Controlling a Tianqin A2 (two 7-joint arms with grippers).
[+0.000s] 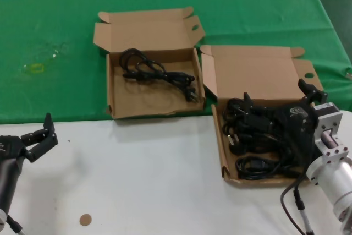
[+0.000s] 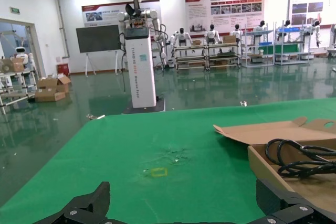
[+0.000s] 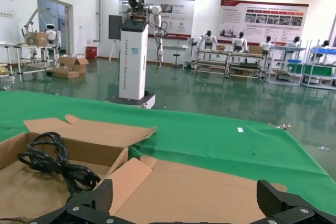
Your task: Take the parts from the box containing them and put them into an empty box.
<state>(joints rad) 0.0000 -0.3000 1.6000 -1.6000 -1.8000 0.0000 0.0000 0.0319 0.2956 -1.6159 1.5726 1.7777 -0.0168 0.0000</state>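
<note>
Nearest you, your right gripper [image 1: 278,108] hangs over the right-hand box [image 1: 258,78], the one packed with cords, its jaws spread wide with one finger near the pile's left side and the other by the lid's tab. They hold nothing yet, as far as the head view shows. Your left gripper [image 1: 39,136] waits above the white table [image 1: 137,185] at the near left, jaws also apart and empty, well away from both boxes.

You look to be in the picking step: one cord already lies in the other box, and the right arm is poised for another. My guess is that the next move calls for lowering onto one bundle in the pile [image 1: 253,144], closing on that loop alone without snagging its neighbours, then lifting clear of the box wall.

Count: two cardboard boxes, both with lids thrown back. The left box [image 1: 151,94], farther off on the green cloth [image 1: 60,37], holds one cord [image 1: 159,72], loosely uncoiled. The right box holds a tangle of black cords; I cannot separate them into a sure number, though there are several. One small brown disc [image 1: 84,219] sits on the table near you.
</note>
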